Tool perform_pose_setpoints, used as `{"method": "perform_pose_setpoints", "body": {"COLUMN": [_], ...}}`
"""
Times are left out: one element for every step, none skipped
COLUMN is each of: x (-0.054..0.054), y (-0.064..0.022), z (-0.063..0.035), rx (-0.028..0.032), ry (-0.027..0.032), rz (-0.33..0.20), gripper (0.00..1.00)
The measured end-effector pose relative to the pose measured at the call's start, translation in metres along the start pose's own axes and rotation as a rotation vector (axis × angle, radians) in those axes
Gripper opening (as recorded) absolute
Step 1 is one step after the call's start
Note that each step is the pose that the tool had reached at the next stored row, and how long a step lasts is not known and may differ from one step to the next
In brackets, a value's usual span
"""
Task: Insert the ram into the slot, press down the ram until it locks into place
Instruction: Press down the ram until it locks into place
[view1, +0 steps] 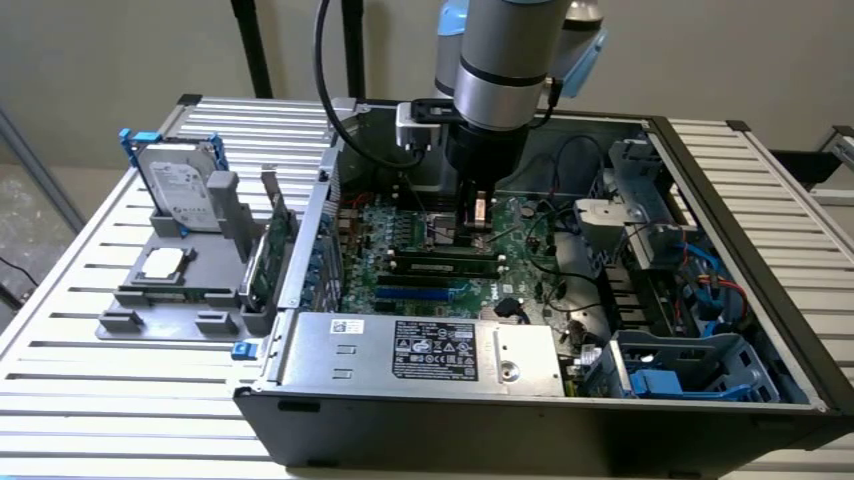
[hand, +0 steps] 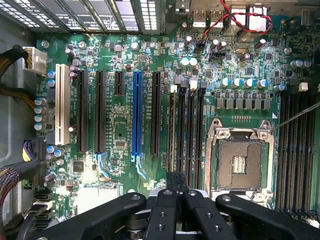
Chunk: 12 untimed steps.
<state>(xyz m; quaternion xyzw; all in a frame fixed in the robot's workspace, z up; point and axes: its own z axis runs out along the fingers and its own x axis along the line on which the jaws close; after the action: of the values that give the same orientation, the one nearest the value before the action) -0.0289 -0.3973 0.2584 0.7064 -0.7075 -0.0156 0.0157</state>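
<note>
While the ram (view1: 434, 262) seems seated in the slot (view1: 443, 272) just below it, the gripper (view1: 475, 222) hangs closed, apparently empty; locking calls for square downward pressure.

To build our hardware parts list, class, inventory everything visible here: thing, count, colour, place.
computer case: one, black, open on the slatted table
motherboard: one, green, inside the case
slots: several, black, beside the processor socket
ram: one, green, along the slots, next to the blue socket
power supply: one, silver, the case's near side
hard drive: one, silver, on the grey fixture, exterior view's left
arm: one, grey, above the case
gripper: one, black, over the motherboard
</note>
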Motion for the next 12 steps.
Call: {"method": "perform_pose_setpoints", "body": {"x": [0.0003,0.0003,0.0003,0.0003,0.0004,0.0004,0.0004,0.0004,0.0004,0.0004,0.0004,0.0004], "y": [0.0000,0.0000,0.0000,0.0000,0.0000,0.0000,0.0000,0.0000,0.0000,0.0000,0.0000,0.0000], "z": [-0.0001,-0.0001,0.0000,0.0000,0.0000,0.0000,0.0000,0.0000,0.0000,0.0000,0.0000,0.0000], "rx": [0.0000,0.0000,0.0000,0.0000,0.0000,0.0000,0.0000,0.0000,0.0001,0.0000,0.0000,0.0000], "ry": [-0.0002,-0.0007,-0.0012,-0.0020,-0.0028,-0.0036,-0.0044,-0.0052,-0.0060,-0.0068,-0.0077,-0.0084], "rz": [0.001,0.007,0.018,0.034,0.052,0.070,0.087,0.106,0.124,0.143,0.161,0.179], "gripper": [0.11,0.11,0.11,0.11,0.11,0.11,0.11,0.11,0.11,0.11,0.11,0.11]}}
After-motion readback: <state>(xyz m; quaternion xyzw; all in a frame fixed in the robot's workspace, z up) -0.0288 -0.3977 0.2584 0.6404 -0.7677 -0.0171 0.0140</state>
